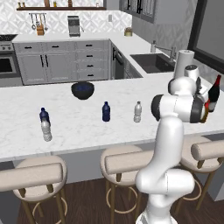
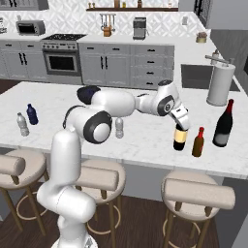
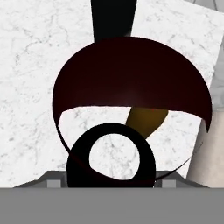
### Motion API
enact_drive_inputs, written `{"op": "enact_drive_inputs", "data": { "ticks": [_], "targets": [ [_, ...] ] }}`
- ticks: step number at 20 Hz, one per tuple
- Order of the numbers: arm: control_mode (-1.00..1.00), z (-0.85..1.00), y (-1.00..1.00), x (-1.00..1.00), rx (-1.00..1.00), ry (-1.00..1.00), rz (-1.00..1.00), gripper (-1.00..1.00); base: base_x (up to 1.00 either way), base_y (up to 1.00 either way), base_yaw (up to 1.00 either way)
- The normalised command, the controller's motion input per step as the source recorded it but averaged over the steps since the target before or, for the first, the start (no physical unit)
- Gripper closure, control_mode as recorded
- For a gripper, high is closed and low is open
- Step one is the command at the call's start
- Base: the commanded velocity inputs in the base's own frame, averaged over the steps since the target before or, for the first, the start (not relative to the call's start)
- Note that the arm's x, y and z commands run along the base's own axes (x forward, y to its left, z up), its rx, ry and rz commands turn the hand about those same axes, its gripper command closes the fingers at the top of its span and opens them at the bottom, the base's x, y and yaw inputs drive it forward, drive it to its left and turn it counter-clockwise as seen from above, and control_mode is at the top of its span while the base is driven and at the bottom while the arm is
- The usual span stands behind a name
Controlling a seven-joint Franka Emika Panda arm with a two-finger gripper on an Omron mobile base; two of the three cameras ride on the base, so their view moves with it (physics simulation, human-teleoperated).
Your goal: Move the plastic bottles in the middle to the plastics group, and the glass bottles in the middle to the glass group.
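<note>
Gripper [image 2: 181, 125] seemingly clamped on black-necked wine bottle [image 2: 179, 139], set upright just beside the amber bottle [image 2: 197, 142] and near red-necked wine bottle [image 2: 224, 124], joining glass group.

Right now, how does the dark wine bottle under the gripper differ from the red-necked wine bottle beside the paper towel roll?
The dark glass wine bottle with the tan label has the gripper over its neck; the red-foil-necked dark wine bottle stands free. The red-necked one stands farther right, past the small amber bottle. Both stand upright on the white marble counter.
</note>
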Motion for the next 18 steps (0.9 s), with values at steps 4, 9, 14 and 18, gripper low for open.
{"op": "enact_drive_inputs", "data": {
  "ticks": [4,9,14,18],
  "targets": [
    [-1.00,-0.01,-0.29,0.12,0.00,0.00,-0.10,1.00,0.00,0.00,0.00],
    [-1.00,0.00,-0.25,0.04,0.00,-0.02,-0.03,1.00,0.00,0.00,0.00],
    [-1.00,-0.23,0.02,0.00,0.00,-0.04,-0.01,1.00,0.00,0.00,0.00],
    [-1.00,-0.55,0.00,0.00,0.00,0.00,-0.01,1.00,0.00,0.00,0.00]
  ]
}}
